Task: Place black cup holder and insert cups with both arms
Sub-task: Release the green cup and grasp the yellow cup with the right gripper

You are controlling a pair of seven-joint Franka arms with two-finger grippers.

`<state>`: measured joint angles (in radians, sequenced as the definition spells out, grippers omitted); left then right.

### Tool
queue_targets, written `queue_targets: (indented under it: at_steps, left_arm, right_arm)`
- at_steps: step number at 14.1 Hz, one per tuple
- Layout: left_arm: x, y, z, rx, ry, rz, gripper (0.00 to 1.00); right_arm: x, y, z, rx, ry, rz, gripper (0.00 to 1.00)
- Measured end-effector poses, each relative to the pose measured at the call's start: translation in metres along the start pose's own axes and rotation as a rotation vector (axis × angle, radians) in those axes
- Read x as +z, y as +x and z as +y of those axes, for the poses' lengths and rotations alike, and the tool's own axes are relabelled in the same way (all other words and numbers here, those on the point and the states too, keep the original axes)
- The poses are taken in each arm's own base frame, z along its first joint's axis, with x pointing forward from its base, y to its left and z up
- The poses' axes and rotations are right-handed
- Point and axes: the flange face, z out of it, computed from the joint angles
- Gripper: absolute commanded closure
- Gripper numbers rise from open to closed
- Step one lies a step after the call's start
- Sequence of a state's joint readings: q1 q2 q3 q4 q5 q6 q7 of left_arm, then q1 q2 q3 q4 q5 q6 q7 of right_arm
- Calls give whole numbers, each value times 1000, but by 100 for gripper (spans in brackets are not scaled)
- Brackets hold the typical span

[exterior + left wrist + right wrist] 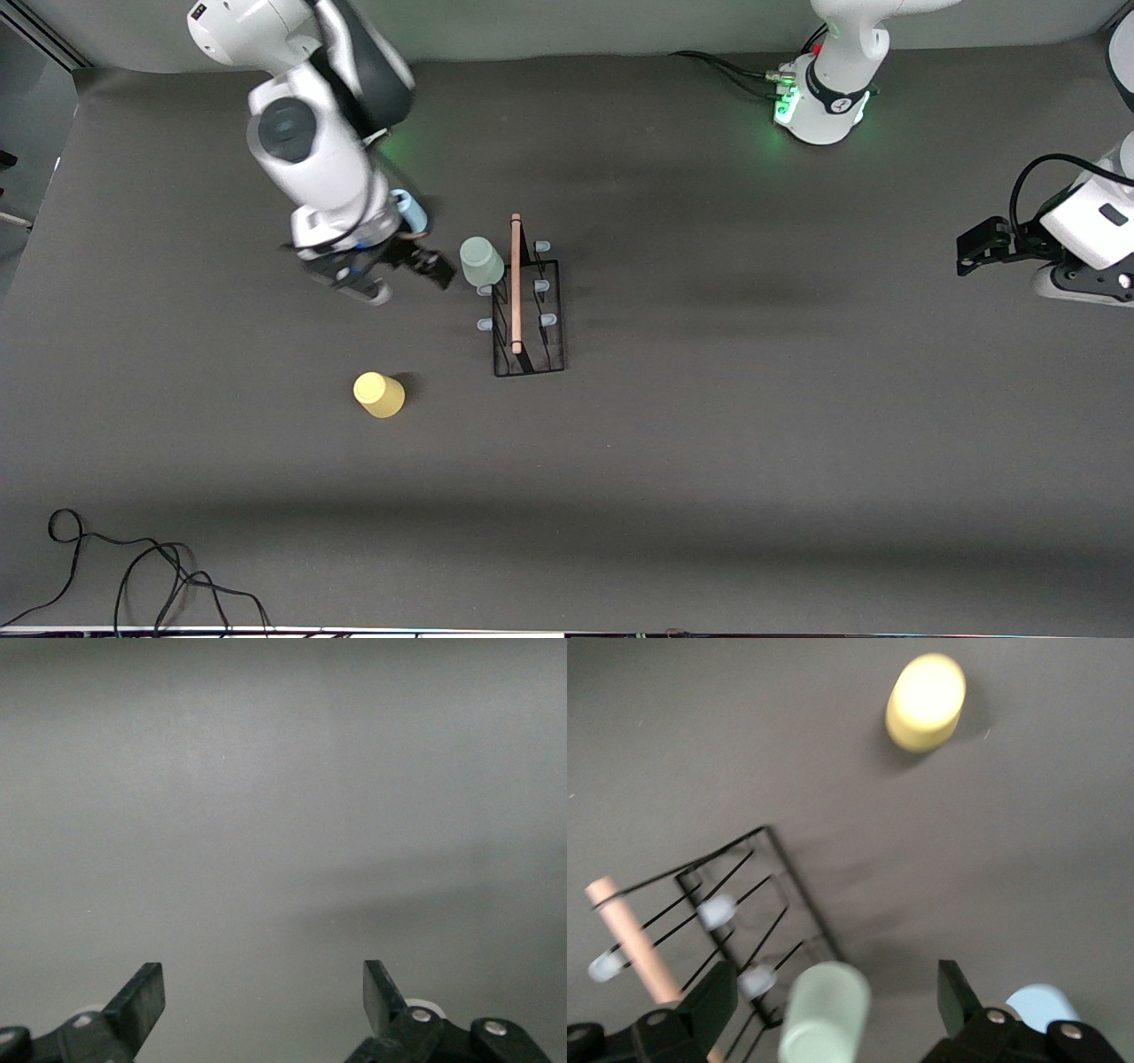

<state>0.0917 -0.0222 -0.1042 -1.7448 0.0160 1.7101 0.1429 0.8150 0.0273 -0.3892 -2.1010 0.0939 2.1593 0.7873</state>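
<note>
Black wire holder (528, 330) and three cups: mint (481, 260), yellow (379, 394), blue (410, 211).

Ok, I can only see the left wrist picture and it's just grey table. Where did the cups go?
Observer: The mint green cup sits on a peg of the black cup holder.
Kid: And the yellow one?
Observer: The yellow cup stands on the table, nearer the front camera than the black cup holder, toward the right arm's end.
Kid: What's the other arm doing?
Observer: The right gripper hangs beside the mint green cup, jaws open, holding nothing.
</note>
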Motion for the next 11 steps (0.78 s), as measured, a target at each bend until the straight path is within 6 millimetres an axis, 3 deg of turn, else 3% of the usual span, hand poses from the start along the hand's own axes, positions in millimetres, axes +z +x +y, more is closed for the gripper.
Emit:
queue_targets:
  at_steps: [4, 7, 11]
  left_arm:
    - [0, 0, 0, 0, 0, 1, 0]
    - [-1, 0, 0, 0, 0, 2, 0]
    - [-1, 0, 0, 0, 0, 2, 0]
  right_arm:
    - [20, 69, 62, -75, -21, 26, 0]
    - [63, 95, 74, -73, 20, 29, 0]
    - [124, 110, 76, -70, 2, 70, 0]
